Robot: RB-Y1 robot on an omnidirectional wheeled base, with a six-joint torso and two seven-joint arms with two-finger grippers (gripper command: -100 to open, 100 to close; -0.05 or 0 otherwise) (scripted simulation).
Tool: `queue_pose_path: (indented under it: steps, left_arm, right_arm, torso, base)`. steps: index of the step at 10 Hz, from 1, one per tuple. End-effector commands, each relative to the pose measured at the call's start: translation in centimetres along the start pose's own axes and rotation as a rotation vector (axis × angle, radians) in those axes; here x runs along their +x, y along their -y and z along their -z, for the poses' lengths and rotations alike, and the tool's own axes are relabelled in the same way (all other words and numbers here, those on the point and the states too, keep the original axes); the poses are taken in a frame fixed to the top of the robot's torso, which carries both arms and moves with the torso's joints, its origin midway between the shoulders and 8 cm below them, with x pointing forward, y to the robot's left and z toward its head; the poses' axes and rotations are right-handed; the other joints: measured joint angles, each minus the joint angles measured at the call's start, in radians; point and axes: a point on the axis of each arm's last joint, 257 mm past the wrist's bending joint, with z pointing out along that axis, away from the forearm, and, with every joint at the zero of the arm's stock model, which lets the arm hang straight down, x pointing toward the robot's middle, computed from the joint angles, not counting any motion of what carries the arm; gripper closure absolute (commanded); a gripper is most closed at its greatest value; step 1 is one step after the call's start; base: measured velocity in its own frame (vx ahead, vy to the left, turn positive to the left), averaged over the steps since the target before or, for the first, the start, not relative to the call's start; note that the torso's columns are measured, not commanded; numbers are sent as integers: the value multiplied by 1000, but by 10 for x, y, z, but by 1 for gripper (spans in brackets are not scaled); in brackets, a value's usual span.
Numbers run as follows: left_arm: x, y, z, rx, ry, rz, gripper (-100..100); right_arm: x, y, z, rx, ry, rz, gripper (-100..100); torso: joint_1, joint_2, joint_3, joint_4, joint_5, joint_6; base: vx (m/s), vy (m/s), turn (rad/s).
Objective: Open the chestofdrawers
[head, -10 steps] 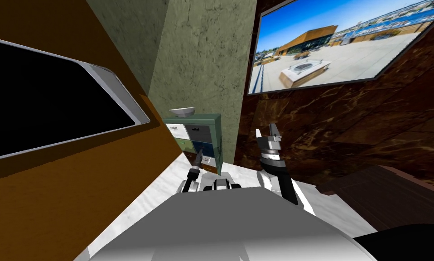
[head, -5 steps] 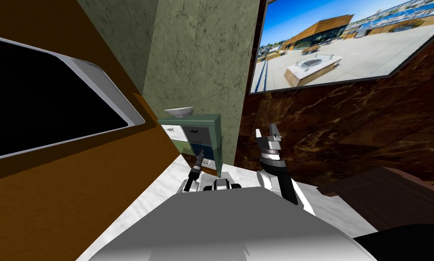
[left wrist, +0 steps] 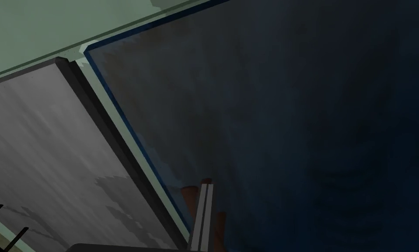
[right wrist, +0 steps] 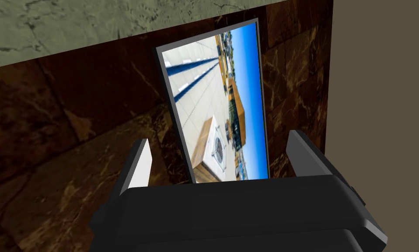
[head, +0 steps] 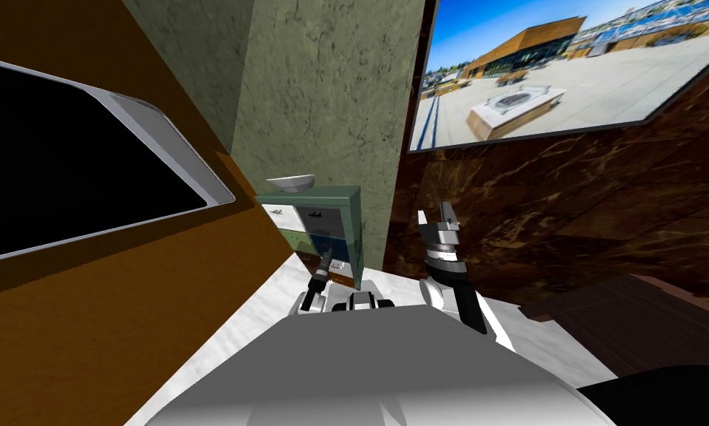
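Note:
A small green chest of drawers (head: 348, 197) stands against the green wall, with white, grey, green and dark blue drawer fronts. My left gripper (head: 326, 257) reaches to the dark blue drawer (head: 322, 240). In the left wrist view its fingers (left wrist: 204, 214) are pressed flat together right at that dark blue front (left wrist: 291, 122), with a small reddish-brown shape (left wrist: 189, 197) beside them. The grey drawer (left wrist: 42, 144) lies next to it. My right gripper (head: 438, 215) is held up to the right of the chest, its fingers (right wrist: 139, 166) wide apart and holding nothing.
A white bowl (head: 291, 182) sits on top of the chest. An orange-brown wall (head: 123, 310) with a framed black area runs close on the left. A dark brown marbled wall (head: 568, 207) bearing a large picture stands to the right. Dark wooden furniture (head: 642, 325) is at lower right.
My left gripper's fingers are still closed at the dark blue drawer. My head camera has shifted slightly, so the chest sits a little further left. The right arm has not moved.

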Motion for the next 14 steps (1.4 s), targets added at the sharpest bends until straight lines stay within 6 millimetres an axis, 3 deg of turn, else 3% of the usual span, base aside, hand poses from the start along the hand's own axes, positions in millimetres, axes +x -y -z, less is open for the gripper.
queue_pose_path:
  steps: [1,4,5,11,12,14]
  left_arm:
    - [-1,6,1,5,-4,0,100]
    - [-2,10,2,9,-8,-1,100]
    - [-3,9,-3,-4,-7,1,-100]
    - [-6,14,-11,-9,-4,-1,-100]
    - [-3,8,-5,-11,-7,2,100]
    - [-5,14,-8,-9,-10,0,100]
  right_arm:
    - [0,0,0,0,0,0,0]
    - [0,0,0,0,0,0,0]
    - [0,0,0,0,0,0,0]
    - [0,0,0,0,0,0,0]
    - [0,0,0,0,0,0,0]
    - [0,0,0,0,0,0,0]
  torso:
    - [1,2,1,0,0,0]
    - [-1,-2,-1,-1,0,0]
    - [-3,-9,-6,-3,-1,0]
    - [1,0,0,0,0,0]
    - [1,0,0,0,0,0]
    - [0,0,0,0,0,0]
  base:
    - [-166,70,18]
    - [-160,52,19]
    - [71,-33,-42]
    - [101,-40,-17]
    - [-76,12,27]
    - [-87,12,17]
